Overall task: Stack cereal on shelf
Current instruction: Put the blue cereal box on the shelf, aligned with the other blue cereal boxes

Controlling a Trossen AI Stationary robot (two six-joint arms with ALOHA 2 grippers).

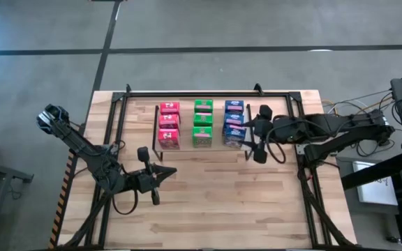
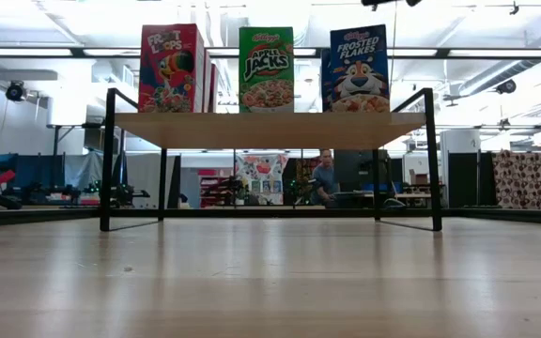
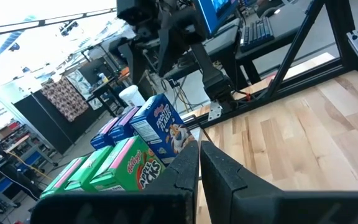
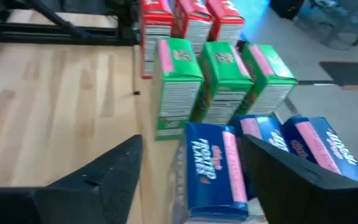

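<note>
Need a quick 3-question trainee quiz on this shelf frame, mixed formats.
1. True or false: the blue cereal boxes sit in the column nearest the right end effector.
2. Which colour column stands in the middle of the shelf? A red, B green, C blue.
3. Fill in: the left end effector, over bare table, is ____.

Key: 1 true; 2 B, the green boxes; 3 shut.
</note>
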